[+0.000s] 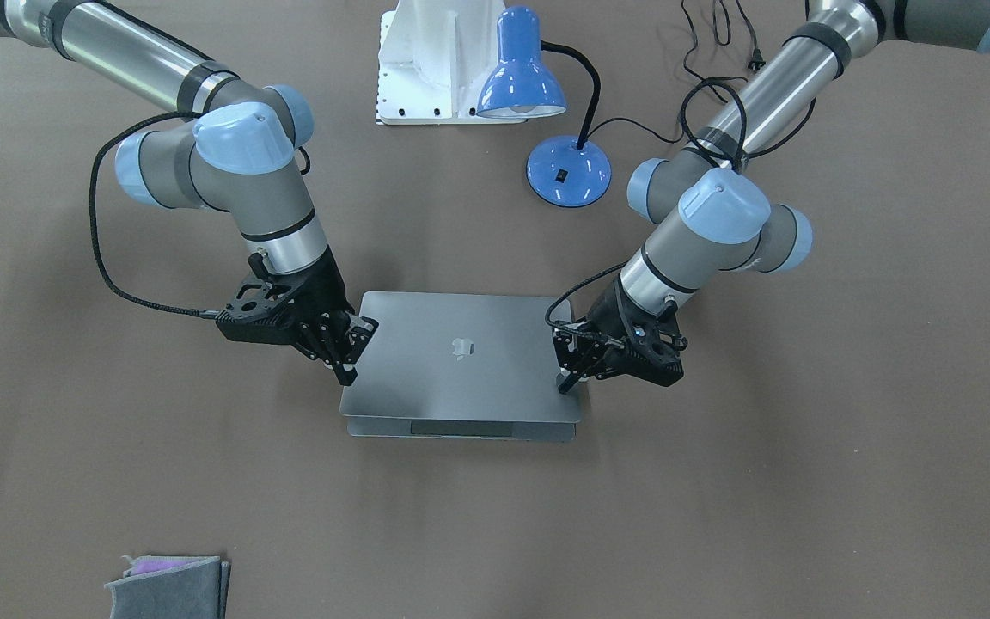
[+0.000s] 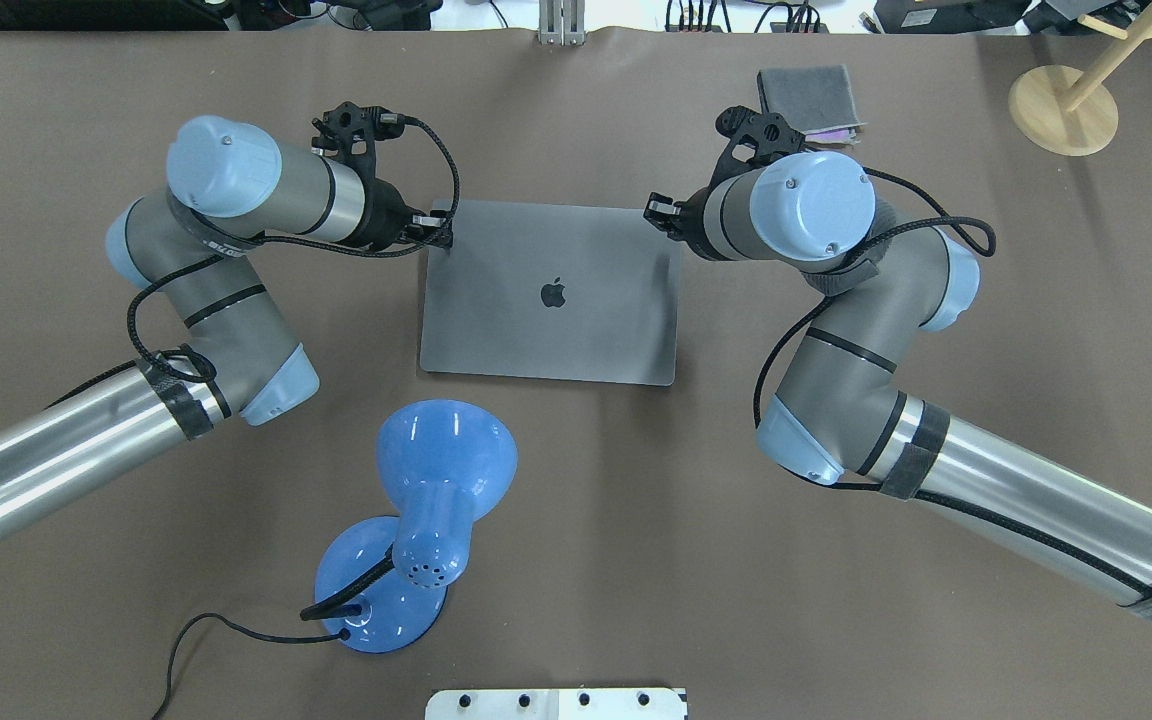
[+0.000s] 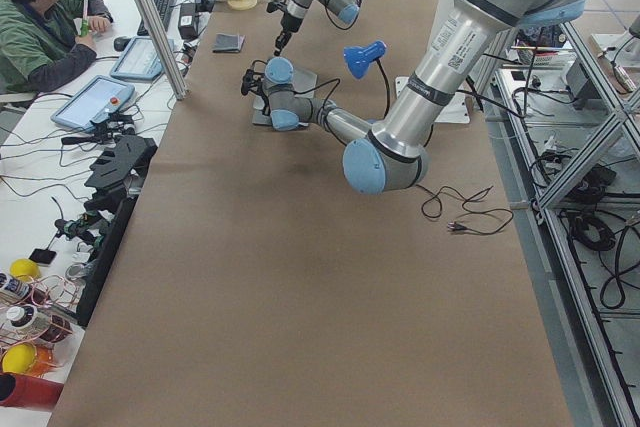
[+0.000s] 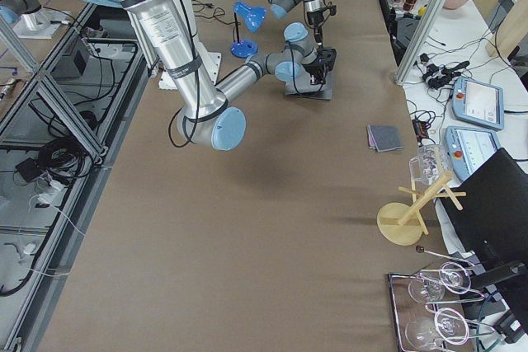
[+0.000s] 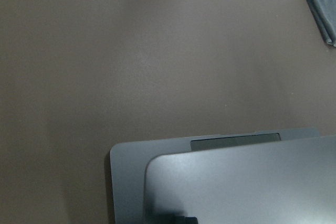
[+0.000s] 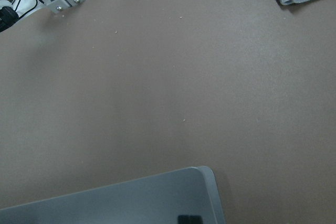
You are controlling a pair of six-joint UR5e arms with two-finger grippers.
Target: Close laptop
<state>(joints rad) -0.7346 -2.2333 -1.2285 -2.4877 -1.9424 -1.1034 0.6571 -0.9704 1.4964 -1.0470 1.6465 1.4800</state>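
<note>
MacBook (image 5: 231, 182) on surface (image 1: 495, 533) near blue desk lamp (image 2: 416, 500), lid almost down, left tool (image 1: 565, 383) and right tool (image 1: 345, 374) fingers-together on corners farthest from lamp: uneven pressing likely to skid them off, dropping lid hard.

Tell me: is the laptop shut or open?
Almost shut. The laptop lid lies low, logo up, yet a strip of the base shows beyond its front edge.

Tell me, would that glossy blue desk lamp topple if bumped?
Likely steady low down: its round blue base sits wide and flat. A bump on the blue cone shade might tip it, since it hangs off to one side. The curved black neck may flex first.
</note>
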